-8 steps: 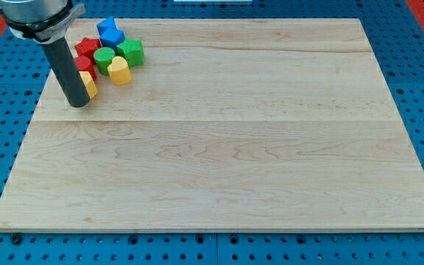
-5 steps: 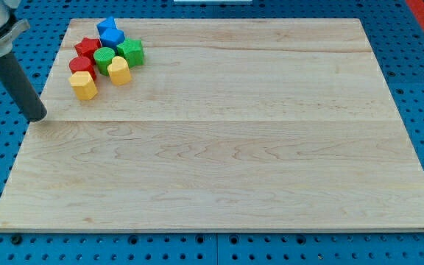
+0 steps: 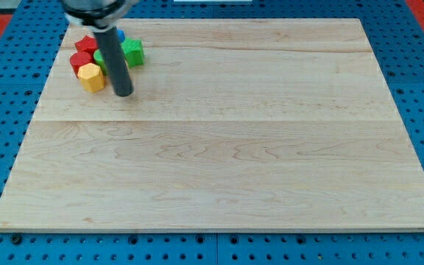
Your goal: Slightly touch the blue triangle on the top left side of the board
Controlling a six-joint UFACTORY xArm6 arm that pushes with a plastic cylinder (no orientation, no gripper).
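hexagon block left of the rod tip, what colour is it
Yellow; the hexagon block shows clearly in the camera view.

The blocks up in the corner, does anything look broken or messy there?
Nothing looks broken or spilled. The blocks sit bunched at the view's top left of the wooden board: a yellow block, red blocks and a green block. My tip is just right of the yellow block, and the rod hides others.

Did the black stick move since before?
Yes. My tip went toward the view's right, from the board's left edge to just right of the yellow block.
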